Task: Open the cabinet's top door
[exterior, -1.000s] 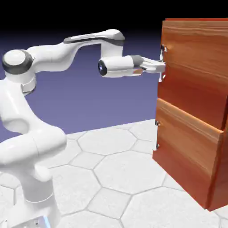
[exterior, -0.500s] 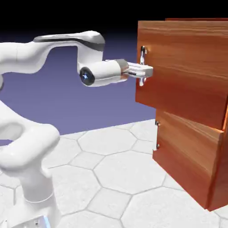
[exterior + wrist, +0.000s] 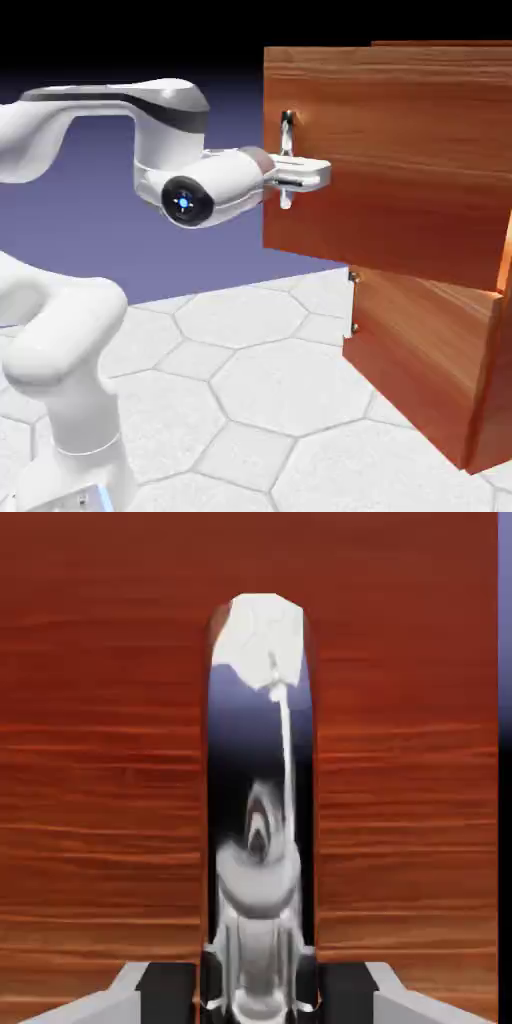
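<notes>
Clamped on the slim silver handle [image 3: 287, 160] of the top door [image 3: 400, 170], the gripper [image 3: 318, 175] is reaching level from the white arm [image 3: 190, 195] at its nine o'clock, its two jaws pinching the bar from either side. Seen from the hand, the handle [image 3: 260, 812] is running from six o'clock up to twelve between the two grey fingertips [image 3: 160, 992], with the door's wood grain filling everything behind it. At the cabinet [image 3: 440, 350], the top door is standing swung out past the shorter lower panel [image 3: 420, 340], which is sitting at the gripper's five o'clock.
</notes>
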`<action>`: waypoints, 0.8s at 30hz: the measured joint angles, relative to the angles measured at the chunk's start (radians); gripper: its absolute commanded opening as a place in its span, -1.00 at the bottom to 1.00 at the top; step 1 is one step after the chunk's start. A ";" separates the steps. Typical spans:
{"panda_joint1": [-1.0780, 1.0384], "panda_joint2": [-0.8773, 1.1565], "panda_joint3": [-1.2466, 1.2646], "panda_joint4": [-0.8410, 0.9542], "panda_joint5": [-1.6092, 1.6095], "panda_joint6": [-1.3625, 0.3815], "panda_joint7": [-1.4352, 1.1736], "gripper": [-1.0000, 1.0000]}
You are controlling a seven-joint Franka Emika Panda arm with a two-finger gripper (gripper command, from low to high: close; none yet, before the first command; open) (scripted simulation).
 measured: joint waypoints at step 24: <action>0.126 0.706 -0.741 0.577 -0.652 -0.970 -0.264 -1.00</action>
